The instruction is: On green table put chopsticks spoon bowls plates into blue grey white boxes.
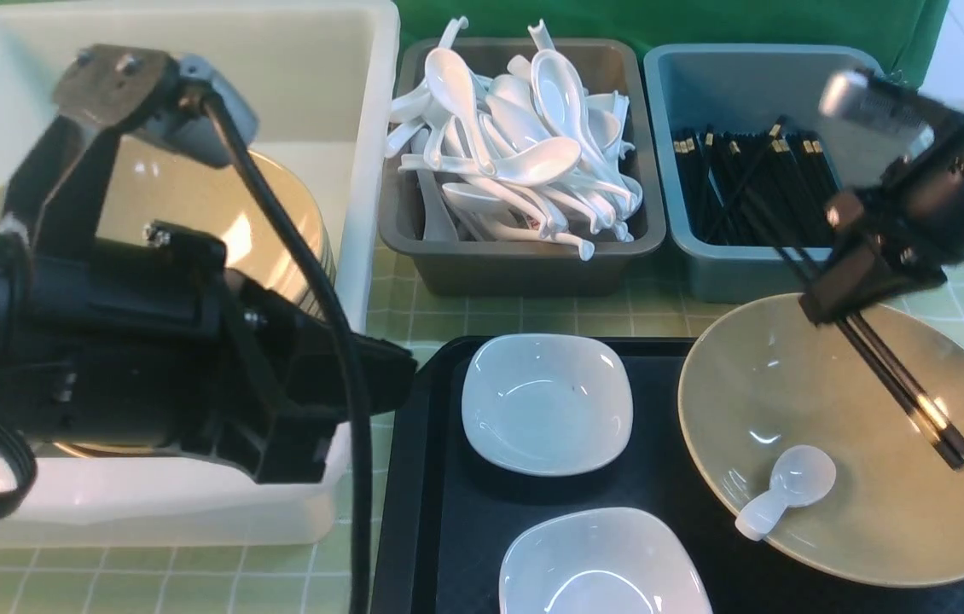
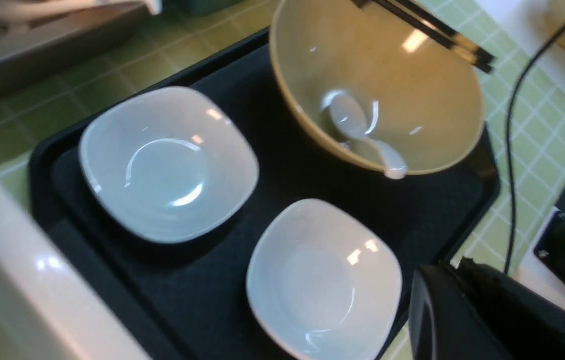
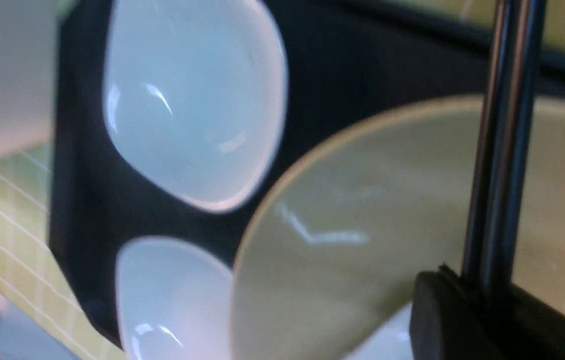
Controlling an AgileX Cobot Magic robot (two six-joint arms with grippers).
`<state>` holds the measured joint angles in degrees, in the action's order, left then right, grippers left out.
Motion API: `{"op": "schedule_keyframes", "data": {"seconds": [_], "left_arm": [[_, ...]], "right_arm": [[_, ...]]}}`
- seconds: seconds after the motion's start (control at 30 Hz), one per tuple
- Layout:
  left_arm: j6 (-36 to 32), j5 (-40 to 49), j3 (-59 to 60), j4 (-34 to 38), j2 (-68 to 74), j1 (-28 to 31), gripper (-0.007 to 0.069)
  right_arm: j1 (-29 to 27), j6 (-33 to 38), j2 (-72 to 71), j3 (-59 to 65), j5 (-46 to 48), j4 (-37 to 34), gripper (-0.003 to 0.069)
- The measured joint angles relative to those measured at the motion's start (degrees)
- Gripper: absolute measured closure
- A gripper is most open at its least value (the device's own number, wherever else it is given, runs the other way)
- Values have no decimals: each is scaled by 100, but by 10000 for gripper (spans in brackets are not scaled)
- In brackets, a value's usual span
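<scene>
A pair of black chopsticks (image 1: 908, 392) was held clamped in the right gripper (image 1: 833, 309), slanted over the tan bowl (image 1: 776, 392), evidently for carriage to the blue box (image 1: 738, 77) just behind, where chopsticks were already stored. The left gripper (image 1: 388, 375) was closed and empty beside the white box (image 1: 320, 51).

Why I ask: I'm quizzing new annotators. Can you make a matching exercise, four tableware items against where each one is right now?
Things:
1. pair of black chopsticks
2. lone white ceramic spoon
3. heap of white ceramic spoons
4. white square dish nearer the boxes

Places:
a. in the grey plastic box
b. on the black tray
c. clamped in the right gripper
d. inside the large beige round bowl

Pairs: 1-c, 2-d, 3-a, 4-b.
</scene>
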<state>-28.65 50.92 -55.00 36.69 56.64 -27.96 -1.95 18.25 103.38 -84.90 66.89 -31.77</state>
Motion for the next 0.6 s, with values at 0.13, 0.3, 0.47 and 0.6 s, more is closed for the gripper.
{"op": "schedule_keyframes", "data": {"seconds": [0.13,0.3,0.47,0.6], "left_arm": [[-826,-66,0,477,33,0,624],[-1263,-478,0,865,33,0,624],[-1307,-752,0,958,33,0,624],[-1309,-828,0,989,33,0,624]], "right_arm": [[-156,-152,419,-607,0,-460,599],[-225,-416,1126,-1501,0,-960,599],[-360,-960,2218,-2852,-88,-1509,599],[-528,-1265,3197,-3909,-381,-2015,599]]}}
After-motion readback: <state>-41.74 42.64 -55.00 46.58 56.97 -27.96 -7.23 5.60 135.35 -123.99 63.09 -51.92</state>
